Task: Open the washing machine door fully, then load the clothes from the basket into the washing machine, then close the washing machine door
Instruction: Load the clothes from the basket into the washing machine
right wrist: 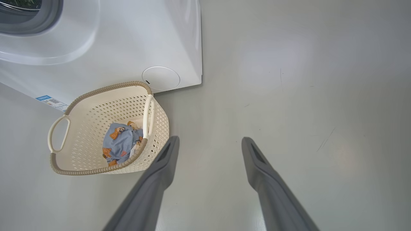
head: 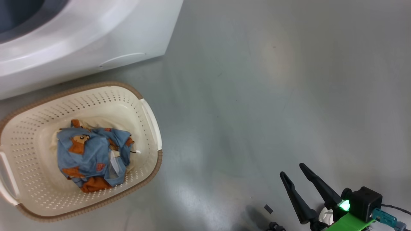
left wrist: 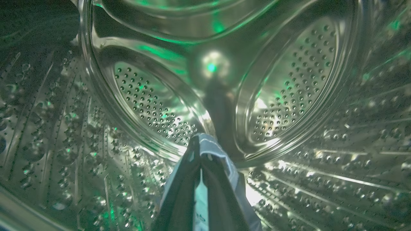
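Head view looks steeply down, close over basket (head: 106, 99); right wrist view shares basket and washing machine (head: 112, 35) from farther back; left wrist view sits inside drum (left wrist: 289, 80).

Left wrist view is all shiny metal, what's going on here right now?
The left gripper is inside the steel drum of the washing machine, its fingers shut on a pale piece of cloth, so a load looks to be going in. The basket sits on the floor in front of the machine with a bundle of blue printed clothes in it. The right gripper is open and holds nothing, over the floor to the right of the basket.
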`<state>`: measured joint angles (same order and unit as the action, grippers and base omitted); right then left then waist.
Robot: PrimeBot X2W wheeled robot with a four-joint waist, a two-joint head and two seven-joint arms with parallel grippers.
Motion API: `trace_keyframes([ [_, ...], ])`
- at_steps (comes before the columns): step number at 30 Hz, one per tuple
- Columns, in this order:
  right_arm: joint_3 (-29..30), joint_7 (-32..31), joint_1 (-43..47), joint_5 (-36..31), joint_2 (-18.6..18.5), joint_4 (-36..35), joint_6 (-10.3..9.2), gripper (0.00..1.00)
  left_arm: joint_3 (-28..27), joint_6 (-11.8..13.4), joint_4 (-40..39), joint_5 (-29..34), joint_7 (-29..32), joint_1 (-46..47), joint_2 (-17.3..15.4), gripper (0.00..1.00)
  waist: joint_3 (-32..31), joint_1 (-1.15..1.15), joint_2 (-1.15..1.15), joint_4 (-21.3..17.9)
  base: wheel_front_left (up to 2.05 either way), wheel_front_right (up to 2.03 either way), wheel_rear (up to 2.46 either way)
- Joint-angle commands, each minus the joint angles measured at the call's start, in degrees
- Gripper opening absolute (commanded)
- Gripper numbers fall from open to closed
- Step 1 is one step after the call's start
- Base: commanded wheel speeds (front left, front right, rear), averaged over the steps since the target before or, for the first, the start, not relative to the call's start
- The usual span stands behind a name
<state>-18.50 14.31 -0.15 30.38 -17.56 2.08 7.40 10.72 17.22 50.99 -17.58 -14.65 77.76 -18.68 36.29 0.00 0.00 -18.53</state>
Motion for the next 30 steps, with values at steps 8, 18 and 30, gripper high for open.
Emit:
trace_keyframes([
  [8, -1.5, 0.7, -1.3, 0.7, -0.5, -0.4, 0.09, 1.00, -3.4, -3.9, -4.5, 0.8, -0.3, -1.7, -1.9, 0.19, 1.5, 0.00, 0.00, -0.5, 0.00, 0.00, 0.00],
  [18, -1.5, 0.7, -1.4, 0.7, -0.5, 0.0, 0.09, 1.00, -3.1, -3.5, 4.7, 1.4, -0.3, 1.1, 0.1, 1.00, 0.2, 0.00, 0.00, 0.5, 0.00, 0.00, 0.00],
  [30, -1.8, 0.7, -1.8, 0.6, 0.4, 1.2, 0.09, 1.00, -5.6, -2.0, 8.3, -0.9, -0.3, -4.2, 3.6, 1.00, -5.8, 0.00, 0.00, 3.9, 0.00, 0.00, 0.00],
])
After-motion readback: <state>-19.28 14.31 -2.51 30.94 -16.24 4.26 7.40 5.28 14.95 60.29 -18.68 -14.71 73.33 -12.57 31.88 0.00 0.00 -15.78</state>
